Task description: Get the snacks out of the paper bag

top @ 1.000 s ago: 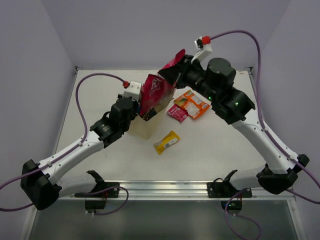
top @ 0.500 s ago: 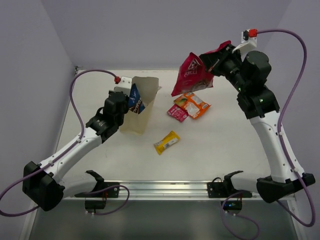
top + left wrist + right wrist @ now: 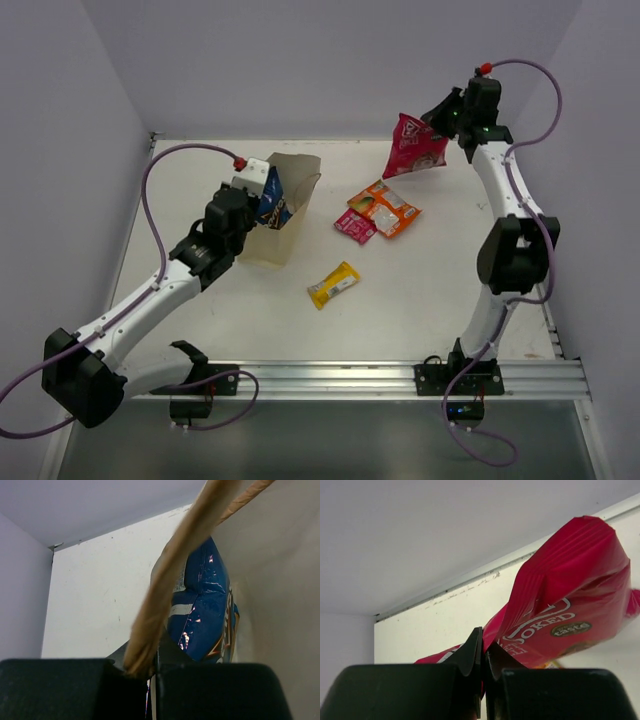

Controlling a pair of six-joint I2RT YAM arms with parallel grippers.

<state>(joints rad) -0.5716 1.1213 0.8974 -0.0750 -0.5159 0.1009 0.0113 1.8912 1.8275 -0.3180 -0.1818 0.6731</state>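
The tan paper bag (image 3: 288, 212) stands upright left of centre with the blue-and-white bag (image 3: 270, 199) sticking out of its mouth. My left gripper (image 3: 248, 198) is shut on the paper bag's rim (image 3: 165, 600); the blue-and-white bag (image 3: 202, 610) shows just inside. My right gripper (image 3: 445, 125) is shut on the top edge of the large red-pink-and-white bag (image 3: 414, 146) and holds it in the air over the far right of the table; that bag (image 3: 565, 615) hangs from the jaws. The orange packet (image 3: 385, 207), magenta packet (image 3: 354, 226) and yellow bar (image 3: 333, 284) lie on the table.
The white table (image 3: 420, 300) is walled by pale panels at back and sides. A metal rail (image 3: 330, 375) with the arm bases runs along the near edge. Purple cables loop above both arms.
My right arm has swung down and to the far right, carrying the red-pink-and-white bag out of the paper bag. The paper bag stands free with the blue-and-white bag showing. My left gripper stays on its rim.
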